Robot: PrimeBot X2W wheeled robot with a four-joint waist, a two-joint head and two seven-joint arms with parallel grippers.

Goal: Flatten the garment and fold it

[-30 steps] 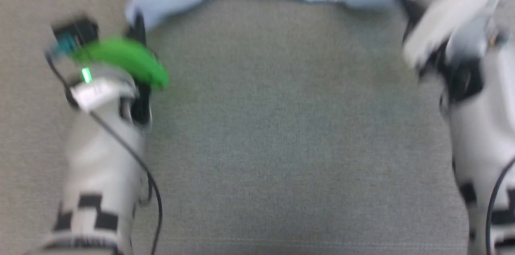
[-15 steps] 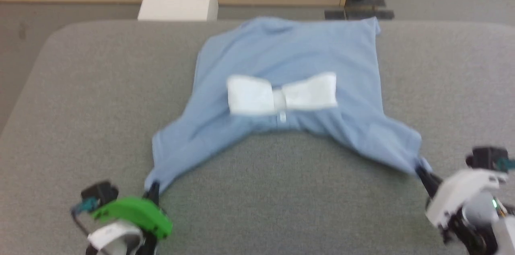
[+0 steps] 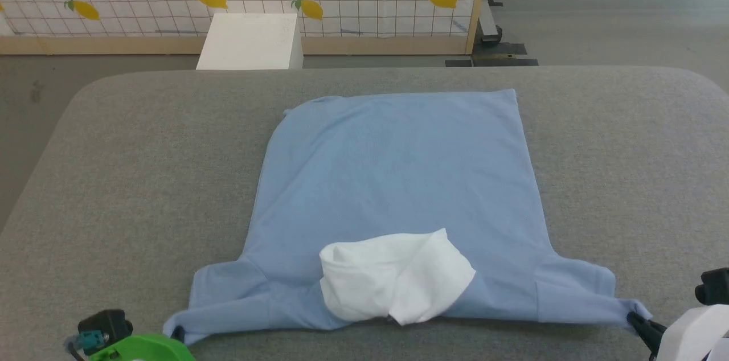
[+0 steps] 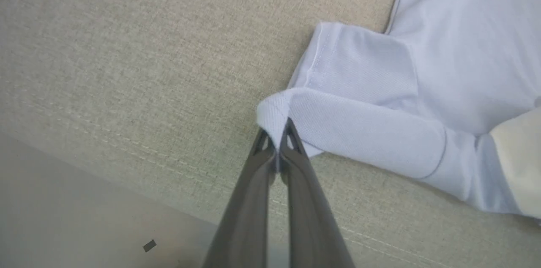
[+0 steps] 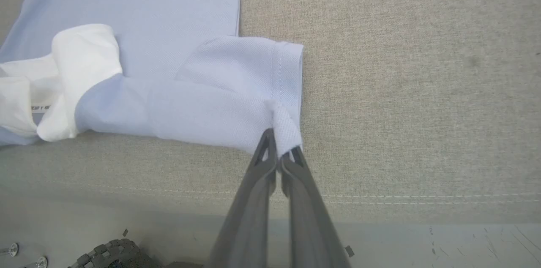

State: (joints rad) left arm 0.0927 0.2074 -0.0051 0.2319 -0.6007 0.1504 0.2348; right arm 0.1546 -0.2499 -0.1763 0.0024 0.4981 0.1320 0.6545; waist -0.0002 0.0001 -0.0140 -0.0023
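Soft blue knit garment [image 3: 398, 179] lies flat on the grey woven desk [image 3: 142, 150], crumpled white collar [image 3: 393, 275] nearest. Wrist views reveal its stitched sleeve hems, one pinched by the left end effector [image 4: 277, 132], one by the right end effector [image 5: 281, 146].

Left end effector [image 4: 277, 132] and right end effector [image 5: 281, 145]: slim dark fingers [image 4: 249, 200] with triangular tip cut-outs; green cover [image 3: 142, 348] lower left, white housing [image 3: 692, 332] lower right.

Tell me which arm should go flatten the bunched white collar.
Left, narrowly. Both the left gripper and right gripper are shut on sleeve tips of the garment; in the head view the collar lies slightly nearer the left one.
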